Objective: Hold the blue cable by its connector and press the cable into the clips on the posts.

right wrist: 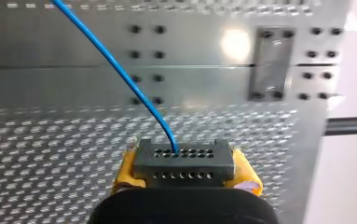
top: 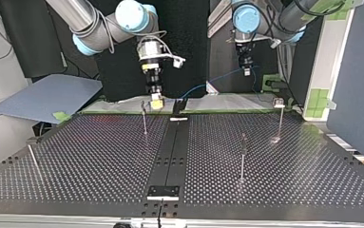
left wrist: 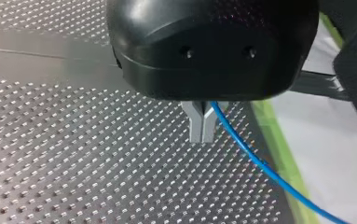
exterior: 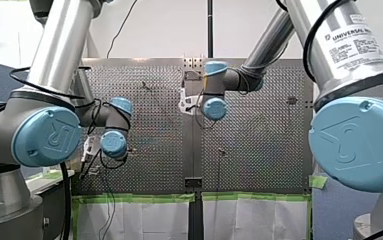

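Here's the connector (right wrist: 184, 163), a grey block with rows of small holes, pinched square between the yellow pads (right wrist: 126, 173) of my right jaws. The blue cable (right wrist: 120, 70) comes out of one hole in its upper row and runs away ahead of those jaws, over the perforated tabletop (right wrist: 36, 154).

Across to the top view: the right jaws hang over the tabletop's far edge, and a thin post (top: 144, 121) stands just beside them. Whether it touches the connector, I can't tell. From the right jaws the cable arcs across to my left jaws, up high near that same far edge.

Left wrist view: the metal fingers (left wrist: 195, 126) are pressed together at the tips. The cable emerges right at their root, on one side, then drops away beyond them across a green tape strip (left wrist: 281, 158). Whether it's actually caught between them, I can't tell.

Well apart from both pairs of jaws, a second post (top: 242, 159) stands out on the tabletop. A third post (top: 280, 121) carries a pale clip (top: 279, 102) on top. A fourth post (top: 32, 159) leans, tilted, far off beyond the right jaws near the tabletop's side edge.
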Tool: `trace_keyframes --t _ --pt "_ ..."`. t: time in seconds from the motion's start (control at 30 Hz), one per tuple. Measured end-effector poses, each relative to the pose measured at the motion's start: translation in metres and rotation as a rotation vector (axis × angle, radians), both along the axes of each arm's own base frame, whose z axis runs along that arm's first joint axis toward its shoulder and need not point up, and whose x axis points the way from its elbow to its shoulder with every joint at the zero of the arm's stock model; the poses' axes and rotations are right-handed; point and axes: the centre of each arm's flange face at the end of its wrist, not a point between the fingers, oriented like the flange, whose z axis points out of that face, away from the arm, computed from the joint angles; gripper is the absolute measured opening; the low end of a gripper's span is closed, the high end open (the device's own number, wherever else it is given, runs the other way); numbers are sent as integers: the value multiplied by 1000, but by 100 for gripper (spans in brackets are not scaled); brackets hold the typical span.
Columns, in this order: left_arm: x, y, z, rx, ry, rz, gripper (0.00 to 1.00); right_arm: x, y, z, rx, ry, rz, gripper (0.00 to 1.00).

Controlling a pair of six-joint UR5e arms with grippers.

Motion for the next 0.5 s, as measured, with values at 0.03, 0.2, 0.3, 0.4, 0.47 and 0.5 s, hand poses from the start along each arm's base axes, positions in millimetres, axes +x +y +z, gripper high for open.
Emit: trace_keyframes --t 0.03,0.2,0.3,0.4,0.47,0.5 --pt "4 0 5 -3 -9 8 0 1 -1 6 -8 0 1 0" --pt "16 -8 27 -43 -51 -3 0 5 -3 37 -36 -3 8 0" --pt "23 -16 42 -76 -78 -20 0 9 -4 38 -32 19 16 0" --pt "31 -20 60 -109 -111 -14 0 15 -5 29 -24 56 23 0" --pt "37 -23 74 -125 -133 -17 0 21 -6 24 -24 77 25 0" --pt "40 -25 81 -133 -143 -22 0 24 -7 20 -26 89 26 0"
